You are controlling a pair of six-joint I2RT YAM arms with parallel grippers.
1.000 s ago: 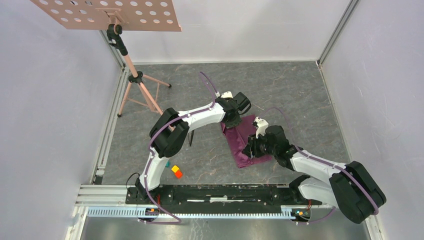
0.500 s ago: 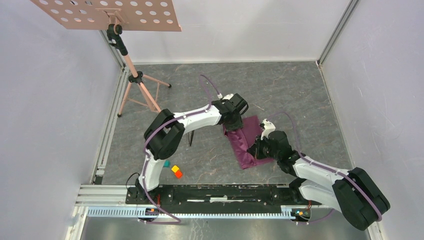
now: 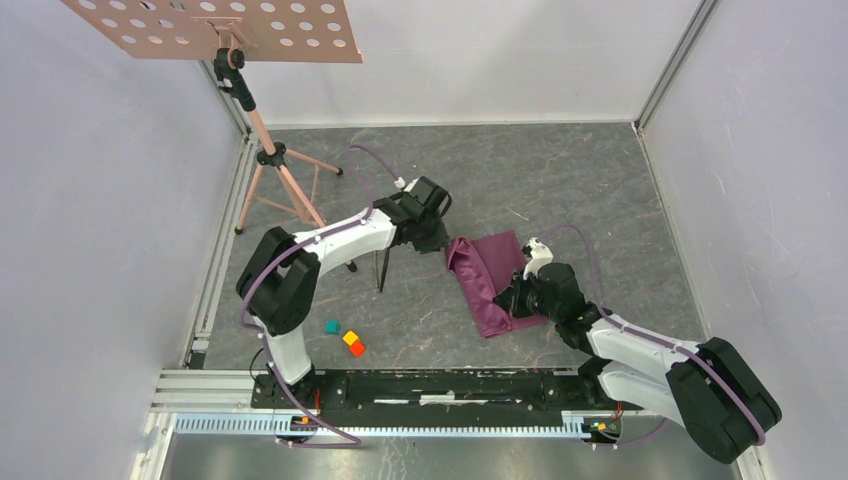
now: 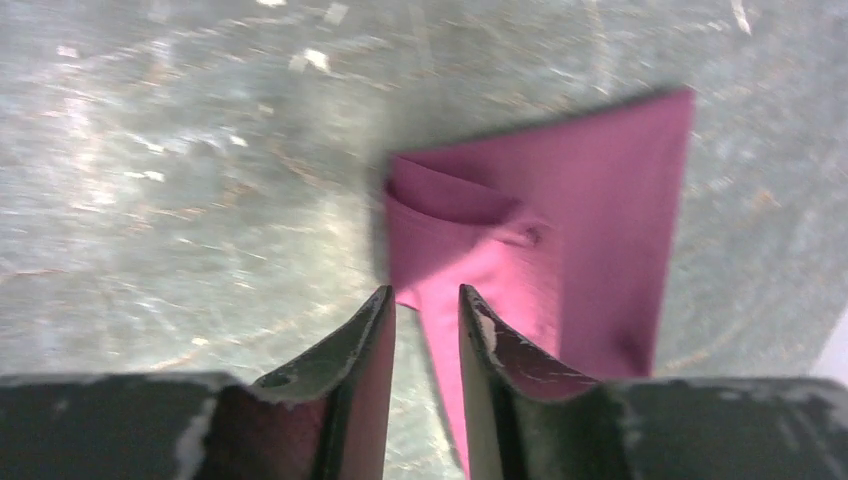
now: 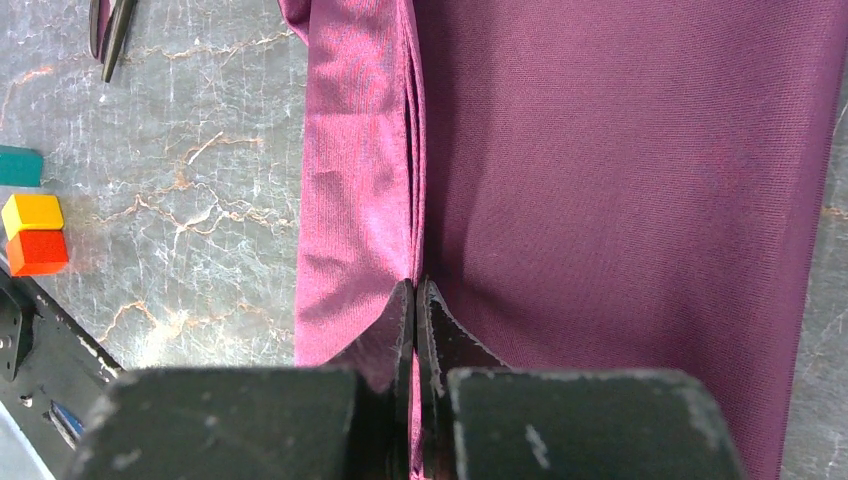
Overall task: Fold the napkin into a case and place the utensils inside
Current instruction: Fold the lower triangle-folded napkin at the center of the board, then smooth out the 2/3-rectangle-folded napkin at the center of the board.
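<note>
My left arm (image 3: 340, 232) and right arm (image 3: 640, 340) are white tubes between bulky black joint housings. A thin purple cable (image 3: 368, 158) runs along each. A small white block (image 3: 538, 248) sits at each wrist. My left gripper (image 4: 425, 298) and right gripper (image 5: 415, 288) end in black tapered fingers (image 4: 500, 360), scuffed pale along the edges, on blocky black bodies with worn grey scratches.

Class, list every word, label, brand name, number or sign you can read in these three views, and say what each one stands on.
No readable text in any view.
The napkin is plain cloth, the coloured blocks have bare faces, and the perforated board shows only holes.
The small orange marks at the near edge are too small to read.
</note>
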